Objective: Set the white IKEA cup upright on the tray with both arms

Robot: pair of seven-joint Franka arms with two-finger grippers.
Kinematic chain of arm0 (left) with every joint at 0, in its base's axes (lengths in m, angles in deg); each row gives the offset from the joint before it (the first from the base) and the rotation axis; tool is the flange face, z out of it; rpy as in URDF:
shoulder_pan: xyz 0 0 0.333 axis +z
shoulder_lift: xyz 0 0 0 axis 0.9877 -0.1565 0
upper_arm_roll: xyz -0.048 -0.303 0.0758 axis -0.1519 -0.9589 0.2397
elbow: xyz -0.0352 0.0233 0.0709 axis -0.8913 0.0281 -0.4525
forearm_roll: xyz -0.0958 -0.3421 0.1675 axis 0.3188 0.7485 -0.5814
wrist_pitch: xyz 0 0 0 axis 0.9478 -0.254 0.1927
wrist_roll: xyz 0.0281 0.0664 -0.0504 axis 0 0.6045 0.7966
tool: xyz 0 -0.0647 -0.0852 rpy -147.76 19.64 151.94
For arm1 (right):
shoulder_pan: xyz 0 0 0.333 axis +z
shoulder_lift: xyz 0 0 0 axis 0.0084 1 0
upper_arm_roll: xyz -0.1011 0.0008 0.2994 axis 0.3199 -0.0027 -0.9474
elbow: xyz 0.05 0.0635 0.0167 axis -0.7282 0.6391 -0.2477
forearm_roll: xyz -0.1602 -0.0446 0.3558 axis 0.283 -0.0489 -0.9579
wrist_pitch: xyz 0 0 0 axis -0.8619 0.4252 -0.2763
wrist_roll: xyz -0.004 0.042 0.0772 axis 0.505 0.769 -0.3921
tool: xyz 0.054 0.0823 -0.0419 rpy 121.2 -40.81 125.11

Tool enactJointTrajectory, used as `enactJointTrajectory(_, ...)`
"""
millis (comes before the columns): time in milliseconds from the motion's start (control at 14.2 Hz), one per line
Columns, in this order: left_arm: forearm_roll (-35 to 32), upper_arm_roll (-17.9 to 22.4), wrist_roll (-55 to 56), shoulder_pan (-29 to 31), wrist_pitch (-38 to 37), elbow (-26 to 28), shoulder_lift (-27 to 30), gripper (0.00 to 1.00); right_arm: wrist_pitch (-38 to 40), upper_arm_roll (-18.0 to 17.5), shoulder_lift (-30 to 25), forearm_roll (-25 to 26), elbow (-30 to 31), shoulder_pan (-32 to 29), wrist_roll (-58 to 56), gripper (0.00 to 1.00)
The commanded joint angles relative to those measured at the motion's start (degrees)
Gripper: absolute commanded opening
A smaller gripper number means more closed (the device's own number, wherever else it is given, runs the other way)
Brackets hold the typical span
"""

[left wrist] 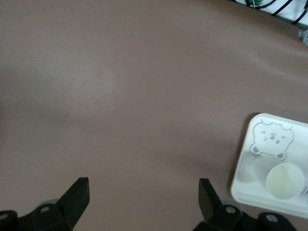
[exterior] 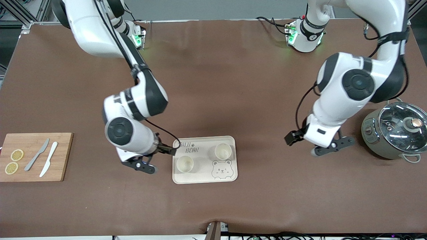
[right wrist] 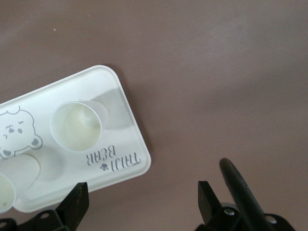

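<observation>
The cream tray with grey lettering and a bear face lies on the brown table, near the front camera. Two white cups stand upright on it: one toward the right arm's end and one toward the left arm's end. My right gripper is open and empty, just beside the tray's edge. Its wrist view shows the tray and a cup past the open gripper. My left gripper is open and empty, apart from the tray, over bare table. Its wrist view shows the gripper, the tray and a cup.
A wooden cutting board with two lemon slices, a grey knife and a white knife lies at the right arm's end. A grey pot with a glass lid stands at the left arm's end, beside the left gripper.
</observation>
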Motion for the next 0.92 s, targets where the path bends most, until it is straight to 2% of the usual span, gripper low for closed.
enactJointTrajectory(0, -1.37, -0.55, -6.09, 3.18, -2.13, 2.69, 4.29, 1.0, 7.18, -0.75, -7.45, -1.14, 1.84, -4.52, -7.16, 1.0)
enactJointTrajectory(212, -1.37, -0.64, -15.31, 7.74, -4.5, 2.61, 6.57, 1.0, 16.85, -0.4, -14.66, -0.17, 2.1, -8.31, -16.57, 1.0)
enactJointTrajectory(353, -1.28, -0.64, -20.06, 10.04, -6.17, 2.26, 7.46, 1.0, 20.03, -0.4, -18.09, 0.44, 2.45, -12.34, -22.28, 1.0)
enactJointTrajectory(565, -0.93, -0.55, -25.78, 12.68, -6.53, 2.08, 9.04, 1.0, 20.31, -0.4, -21.96, 6.85, 5.08, -16.13, -31.34, 1.0)
enactJointTrajectory(848, -0.67, -0.55, -27.64, 14.18, -10.38, 0.06, 10.88, 1.0, 16.29, -0.49, -27.75, 6.77, 14.11, -23.5, -41.0, 1.0)
